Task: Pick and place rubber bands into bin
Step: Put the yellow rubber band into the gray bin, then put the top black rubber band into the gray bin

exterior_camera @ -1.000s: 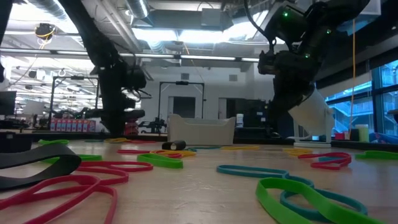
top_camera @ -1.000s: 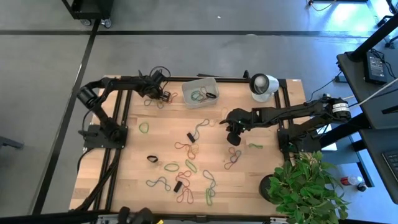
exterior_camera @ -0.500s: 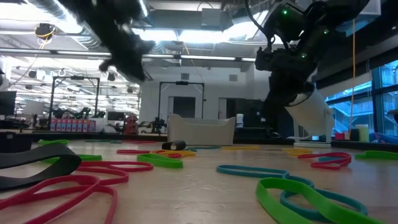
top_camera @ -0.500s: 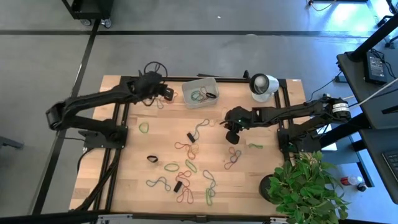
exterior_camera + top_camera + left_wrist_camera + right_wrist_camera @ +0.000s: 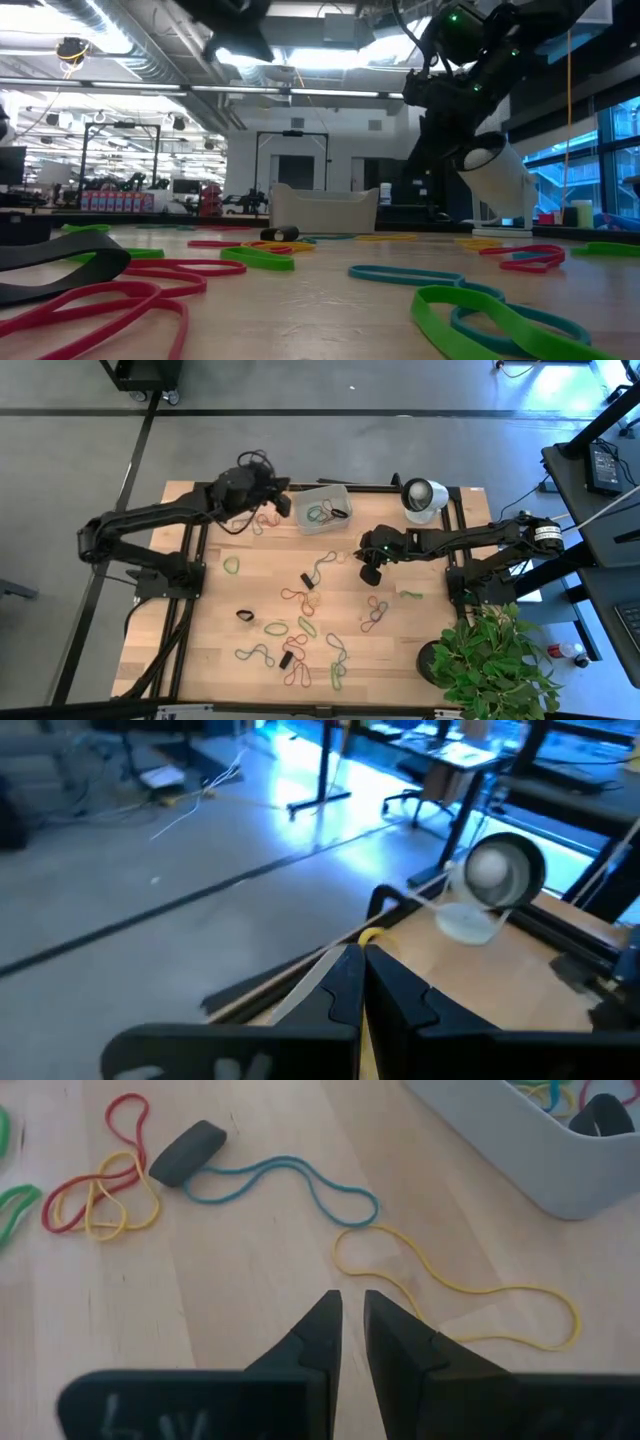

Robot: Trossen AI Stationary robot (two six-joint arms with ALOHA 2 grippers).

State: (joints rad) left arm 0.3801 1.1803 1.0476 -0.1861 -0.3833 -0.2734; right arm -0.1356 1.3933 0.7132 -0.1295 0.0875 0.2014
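Rubber bands (image 5: 300, 625) strewn over the table (image 5: 440, 630), a few already in the bin (image 5: 322, 507) at the far edge. Likely light, limp and flat-lying; best pinched across a single strand. Yellow band (image 5: 450, 1285) just ahead of right gripper (image 5: 350, 1320), fingertips nearly together, empty. Left gripper (image 5: 360, 982) shut, raised beside the bin.

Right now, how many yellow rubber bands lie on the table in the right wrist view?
2: one yellow band beside the bin, a second yellow band tangled with a red band. Others may lie outside this view.
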